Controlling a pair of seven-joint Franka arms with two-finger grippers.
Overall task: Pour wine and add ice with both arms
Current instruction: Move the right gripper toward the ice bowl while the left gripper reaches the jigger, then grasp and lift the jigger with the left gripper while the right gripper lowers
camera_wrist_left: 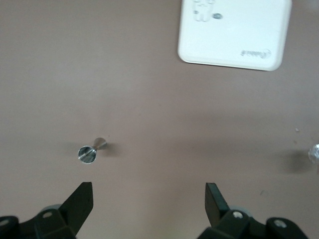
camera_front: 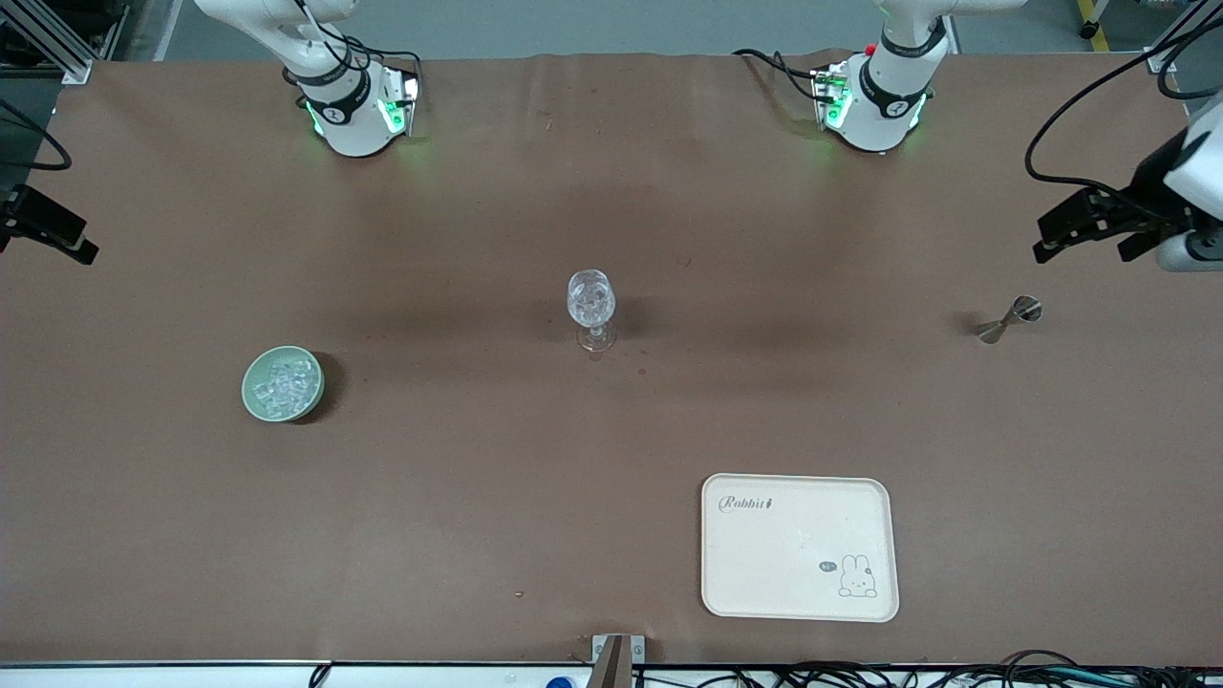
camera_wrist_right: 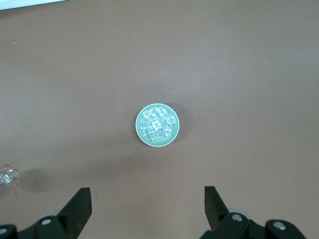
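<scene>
Several ice cubes (camera_front: 283,385) (camera_wrist_right: 157,123) fill a pale green bowl (camera_front: 250,394) (camera_wrist_right: 140,133) toward the right arm's end of the table. A clear patterned stemmed glass (camera_front: 590,304) (camera_wrist_left: 314,152) (camera_wrist_right: 9,177) stands upright mid-table. A small metal jigger (camera_front: 1009,319) (camera_wrist_left: 90,151) stands toward the left arm's end. My left gripper (camera_front: 1084,250) (camera_wrist_left: 149,191) hangs open over the table beside the jigger, holding nothing. My right gripper (camera_front: 43,244) (camera_wrist_right: 148,194) hangs open and empty over the table's edge at its own end, apart from the bowl. Wine is out of view.
A cream tray (camera_front: 799,583) (camera_wrist_left: 234,55) with a rabbit drawing lies nearer to the front camera than the glass, toward the left arm's end. Both my arms reach in from the table's side ends. Cables trail by the left gripper.
</scene>
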